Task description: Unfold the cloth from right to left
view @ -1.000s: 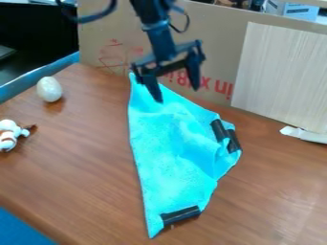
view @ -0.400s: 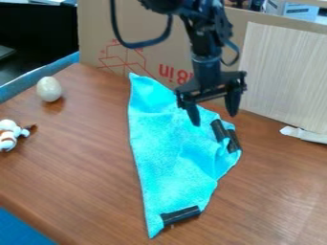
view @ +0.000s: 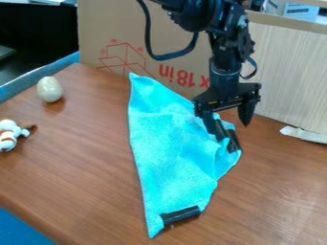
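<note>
Your black two-finger claw (view: pixel 228 127) hangs wide over the turquoise fabric cloth (view: pixel 169 143), likely light and limp; pinch its right edge by the black strips (view: pixel 234 141).

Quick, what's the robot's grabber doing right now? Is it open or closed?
The gripper is open, pointing down by the black clips on the blue cloth.

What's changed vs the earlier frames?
Gripper moved right and down in the view, from the cloth's far end to the black strips at its right edge; fingers apart, nothing visibly gripped or released. Cloth, egg-shaped object and white toy stayed put.
</note>
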You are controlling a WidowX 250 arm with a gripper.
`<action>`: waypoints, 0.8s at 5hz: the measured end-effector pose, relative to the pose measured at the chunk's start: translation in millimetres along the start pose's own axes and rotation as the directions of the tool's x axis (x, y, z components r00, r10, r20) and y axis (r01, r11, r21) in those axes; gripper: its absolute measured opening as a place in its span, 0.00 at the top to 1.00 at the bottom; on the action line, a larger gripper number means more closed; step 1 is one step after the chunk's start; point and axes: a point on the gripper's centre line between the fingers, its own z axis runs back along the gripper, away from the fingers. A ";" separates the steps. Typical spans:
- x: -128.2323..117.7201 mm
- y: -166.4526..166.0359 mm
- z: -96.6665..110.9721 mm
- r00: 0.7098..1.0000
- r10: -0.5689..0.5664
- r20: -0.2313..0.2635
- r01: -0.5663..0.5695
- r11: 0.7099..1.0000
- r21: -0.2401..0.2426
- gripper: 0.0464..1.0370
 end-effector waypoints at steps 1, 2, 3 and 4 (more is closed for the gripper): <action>0.9 3.0 -9.2 1.000 0.001 0.007 -0.002 1.000 0.017 0.04; 2.3 1.6 -9.2 1.000 -0.006 0.016 0.006 1.000 0.009 0.04; 0.6 3.4 -11.8 1.000 -0.022 0.011 0.022 1.000 0.007 0.08; 4.5 7.1 -12.7 1.000 -0.023 0.008 0.023 1.000 0.005 0.36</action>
